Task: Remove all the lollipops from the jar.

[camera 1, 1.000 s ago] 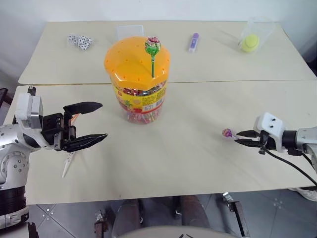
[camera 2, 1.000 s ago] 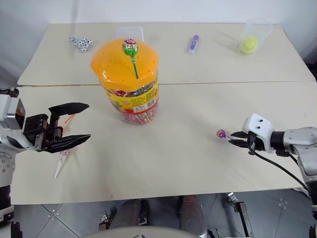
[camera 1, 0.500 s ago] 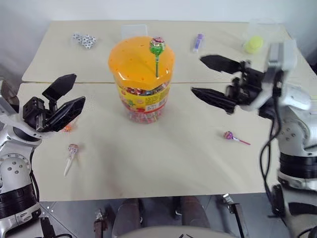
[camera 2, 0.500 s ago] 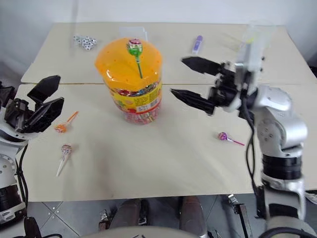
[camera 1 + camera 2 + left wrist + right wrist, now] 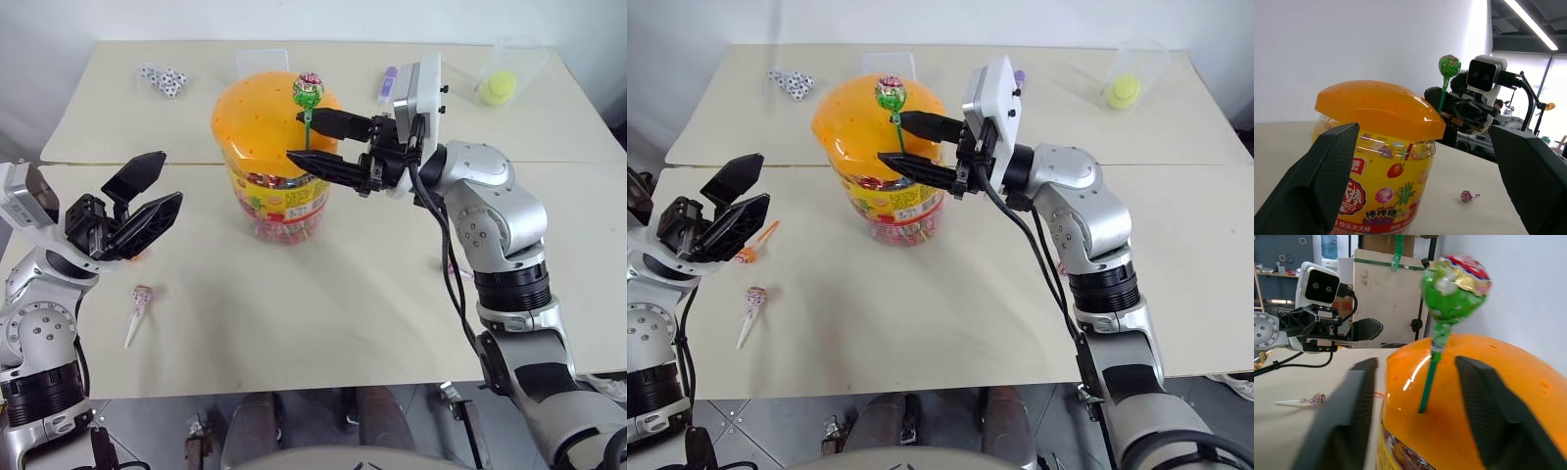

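Observation:
The jar (image 5: 279,186) stands mid-table, a clear tub with a dotted orange lid (image 5: 260,113) and a yellow-red label. One green lollipop (image 5: 307,90) stands upright in the lid. My right gripper (image 5: 303,137) reaches in from the right, open, one finger on each side of the green stick (image 5: 1430,377) with a gap on both sides. My left gripper (image 5: 165,178) hovers open, left of the jar. Three lollipops lie on the table: a white-stick one (image 5: 143,294), an orange one (image 5: 749,253) by my left gripper and a purple-pink one (image 5: 1466,196) right of the jar.
On the far table lie several dice (image 5: 162,78), a purple marker (image 5: 389,80), a small clear container with a yellow ball (image 5: 502,83) and a clear box (image 5: 260,59) behind the jar. A seam (image 5: 588,159) runs between the two tables.
My right gripper let go of the purple-pink lollipop on the table, swung up and left to the jar's lid, and narrowed around the green stick. My left gripper tilted upward.

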Motion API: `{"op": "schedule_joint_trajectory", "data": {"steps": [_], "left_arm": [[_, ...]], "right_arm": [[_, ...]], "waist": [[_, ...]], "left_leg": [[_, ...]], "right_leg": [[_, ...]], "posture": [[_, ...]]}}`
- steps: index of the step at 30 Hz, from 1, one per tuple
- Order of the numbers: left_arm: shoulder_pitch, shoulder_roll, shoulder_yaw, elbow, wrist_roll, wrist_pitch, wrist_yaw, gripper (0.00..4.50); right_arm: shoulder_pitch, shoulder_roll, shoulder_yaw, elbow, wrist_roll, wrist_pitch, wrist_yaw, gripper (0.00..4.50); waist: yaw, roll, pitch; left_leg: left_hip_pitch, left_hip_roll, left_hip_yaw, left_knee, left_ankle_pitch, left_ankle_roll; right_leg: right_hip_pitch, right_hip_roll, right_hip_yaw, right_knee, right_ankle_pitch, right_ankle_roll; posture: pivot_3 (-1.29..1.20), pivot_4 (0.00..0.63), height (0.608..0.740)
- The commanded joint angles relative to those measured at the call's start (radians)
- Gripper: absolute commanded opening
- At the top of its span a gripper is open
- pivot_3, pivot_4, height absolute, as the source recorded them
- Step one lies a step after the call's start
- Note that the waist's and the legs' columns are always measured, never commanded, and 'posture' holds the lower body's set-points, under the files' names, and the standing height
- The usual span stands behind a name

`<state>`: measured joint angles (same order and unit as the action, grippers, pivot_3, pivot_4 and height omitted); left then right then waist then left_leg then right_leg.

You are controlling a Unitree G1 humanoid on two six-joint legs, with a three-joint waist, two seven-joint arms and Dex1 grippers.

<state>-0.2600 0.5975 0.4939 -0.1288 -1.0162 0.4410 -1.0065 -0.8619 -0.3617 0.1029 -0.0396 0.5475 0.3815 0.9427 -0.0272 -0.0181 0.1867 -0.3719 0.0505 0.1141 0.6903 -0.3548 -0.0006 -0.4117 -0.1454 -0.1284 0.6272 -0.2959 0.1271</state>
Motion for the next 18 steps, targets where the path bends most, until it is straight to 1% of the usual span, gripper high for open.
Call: {"op": "schedule_joint_trajectory", "data": {"steps": [1,2,3,4,8,10,11,12,13,15,17,18], "left_arm": [[-0.009,-0.005,0.03,-0.041,-0.028,-0.015,0.015,4.5],[-0.012,-0.005,0.031,-0.042,-0.03,-0.013,0.016,4.5],[-0.014,-0.004,0.031,-0.043,-0.031,-0.012,0.018,4.5],[-0.016,-0.003,0.028,-0.044,-0.031,-0.012,0.015,4.5],[-0.032,0.005,0.021,-0.042,-0.028,-0.01,0.007,4.5],[-0.056,0.032,0.004,-0.081,-0.03,0.004,-0.006,4.5],[-0.069,0.051,-0.007,-0.099,-0.021,0.004,-0.02,4.5],[-0.072,0.071,-0.017,-0.111,-0.007,0.004,-0.037,4.5],[-0.069,0.082,-0.022,-0.118,0.002,0.001,-0.047,4.5],[-0.043,0.116,-0.04,-0.115,0.052,-0.02,-0.086,4.5],[0.014,0.161,-0.079,-0.086,0.158,-0.089,-0.168,4.5],[0.033,0.172,-0.093,-0.074,0.194,-0.118,-0.196,4.5]], "right_arm": [[-0.022,0.012,-0.015,-0.001,-0.007,-0.003,-0.007,1.1],[-0.026,0.014,-0.021,0.001,-0.003,-0.006,-0.006,0.83],[-0.029,0.016,-0.025,0.003,0.0,-0.007,-0.005,0.41],[-0.034,0.023,-0.043,0.005,0.02,-0.009,-0.003,0.09],[-0.055,0.041,-0.128,-0.003,0.128,0.003,0.021,0.04],[-0.06,-0.025,-0.251,-0.038,0.287,0.116,0.014,0.04],[-0.049,-0.101,-0.302,-0.049,0.333,0.179,0.033,0.04],[-0.022,-0.201,-0.334,-0.051,0.337,0.234,0.065,0.04],[0.0,-0.269,-0.345,-0.052,0.332,0.265,0.087,0.04],[0.07,-0.421,-0.317,-0.049,0.24,0.266,0.137,0.04],[0.207,-0.612,-0.275,-0.012,0.072,0.183,0.208,0.04],[0.267,-0.677,-0.269,0.008,0.013,0.136,0.236,0.04]], "waist": [[-0.002,0.0,0.0],[-0.002,0.0,0.0],[-0.003,0.0,0.0],[-0.003,0.0,0.0],[-0.002,0.0,0.0],[0.003,0.0,0.0],[0.01,0.0,0.0],[0.018,0.0,0.0],[0.028,0.0,0.0],[0.033,0.0,0.0],[0.028,0.0,0.0],[0.027,0.0,0.0]], "left_leg": [[0.0,0.0,0.0,0.0,0.0,0.0],[0.0,0.0,0.0,0.0,0.0,0.0],[0.0,0.0,0.0,0.0,0.0,0.0],[0.0,0.0,0.0,0.0,0.0,0.0],[0.0,0.0,0.0,0.0,0.0,0.0],[0.0,0.0,0.0,0.0,0.0,0.0],[-0.002,0.0,-0.002,0.001,0.0,0.0],[-0.004,0.0,-0.004,0.002,0.0,0.0],[-0.004,-0.001,-0.005,0.003,-0.001,0.001],[-0.004,-0.002,-0.005,0.003,-0.003,0.004],[-0.003,-0.002,-0.002,0.002,-0.005,0.004],[-0.003,-0.002,0.0,0.0,-0.005,0.004]], "right_leg": [[0.0,0.0,0.0,0.0,0.0,0.0],[0.0,0.0,0.0,0.0,0.0,0.0],[0.0,0.0,0.0,0.0,0.0,0.0],[0.0,0.0,0.0,0.0,0.0,0.0],[0.0,0.0,0.0,0.0,0.0,0.0],[0.0,0.0,0.0,0.0,0.0,0.0],[0.0,0.0,-0.001,0.0,0.0,0.0],[0.0,0.0,-0.003,0.0,0.0,0.0],[0.0,-0.001,-0.003,-0.001,0.0,0.0],[0.001,-0.002,-0.002,-0.001,0.0,0.0],[0.001,-0.002,-0.002,-0.005,0.0,0.0],[0.001,-0.002,-0.003,-0.006,0.0,0.001]], "posture": [[0.0,0.15,0.74],[0.0,0.15,0.74],[0.0,0.15,0.74],[0.0,0.15,0.74],[0.0,0.15,0.74],[0.0,0.15,0.74],[0.0,0.15,0.74],[0.0,0.15,0.74],[0.0,0.15,0.74],[0.0,0.15,0.74],[0.0,0.15,0.74],[0.0,0.15,0.74]]}}
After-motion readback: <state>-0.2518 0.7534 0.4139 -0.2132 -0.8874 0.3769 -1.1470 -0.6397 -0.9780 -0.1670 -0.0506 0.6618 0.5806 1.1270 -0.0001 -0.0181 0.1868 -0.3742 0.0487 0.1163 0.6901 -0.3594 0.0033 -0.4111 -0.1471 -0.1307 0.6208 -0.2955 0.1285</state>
